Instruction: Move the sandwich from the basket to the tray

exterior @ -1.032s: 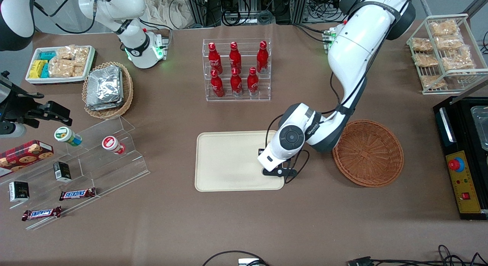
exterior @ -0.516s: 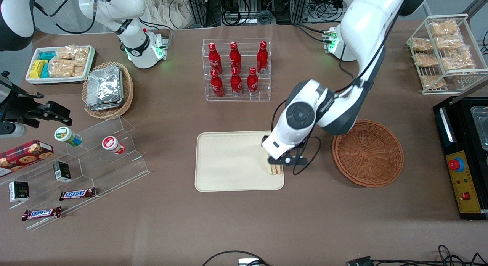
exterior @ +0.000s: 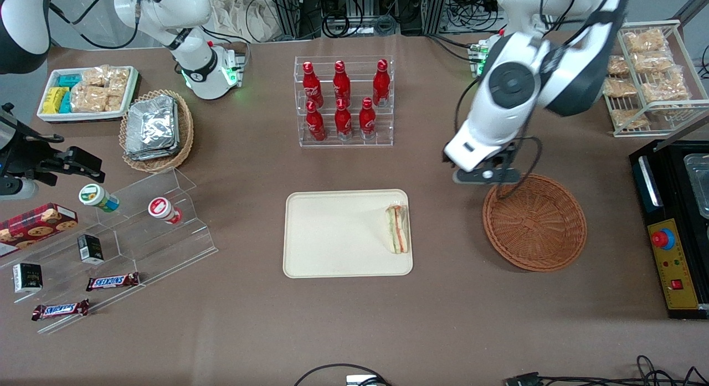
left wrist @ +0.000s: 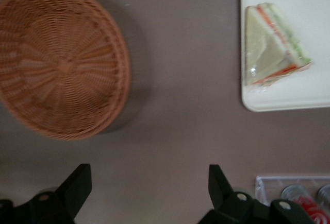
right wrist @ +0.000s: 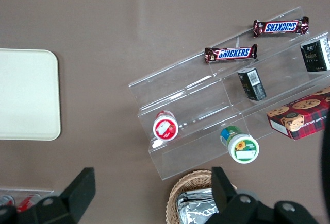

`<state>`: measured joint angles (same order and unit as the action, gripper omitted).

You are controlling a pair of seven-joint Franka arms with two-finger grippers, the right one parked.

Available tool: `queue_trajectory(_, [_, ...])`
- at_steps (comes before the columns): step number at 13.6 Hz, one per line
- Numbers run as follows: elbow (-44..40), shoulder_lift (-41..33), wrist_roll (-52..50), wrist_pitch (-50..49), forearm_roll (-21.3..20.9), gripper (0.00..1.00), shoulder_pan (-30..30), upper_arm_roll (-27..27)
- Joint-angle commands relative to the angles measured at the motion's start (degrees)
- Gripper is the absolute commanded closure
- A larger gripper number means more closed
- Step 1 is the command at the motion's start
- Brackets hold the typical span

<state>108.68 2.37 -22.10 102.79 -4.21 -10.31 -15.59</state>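
Observation:
The wrapped triangular sandwich (exterior: 398,228) lies on the cream tray (exterior: 332,236), at the tray's edge nearest the basket; it also shows in the left wrist view (left wrist: 273,44) on the tray (left wrist: 309,80). The reddish-brown wicker basket (exterior: 534,221) holds nothing; it shows in the left wrist view too (left wrist: 59,59). My left gripper (exterior: 481,173) is open and holds nothing. It hangs high above the bare table between basket and bottle rack, apart from the sandwich. Its fingertips (left wrist: 219,180) frame bare tabletop.
A clear rack of red bottles (exterior: 343,101) stands farther from the front camera than the tray. A black control box (exterior: 673,236) lies at the working arm's end, with a wire rack of snack bags (exterior: 645,70). A clear stepped shelf (exterior: 127,231) with snacks lies toward the parked arm's end.
My gripper has let go of the sandwich on the tray, risen, and moved away toward the basket and the rack. The sandwich stays on the tray.

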Motion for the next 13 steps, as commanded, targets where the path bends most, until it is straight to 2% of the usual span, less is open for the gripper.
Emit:
queue_trajectory(1, [-9.24,0.35,11.42,-9.94,1.13,0.00,7.55,0.03])
queue_trajectory(4, [-19.88,5.87,20.05,-14.19,0.70,0.00,17.23,0.03])
queue_trajectory(7, [-22.28,8.69,26.84,-13.67,0.51,0.00,21.46,0.12])
queue_trajectory(10, [-26.66,13.09,20.71,-13.31,0.87,0.00,22.70,0.12])
queue_trajectory(13, [-27.82,13.71,15.88,-13.31,0.96,0.00,22.62,-0.05])
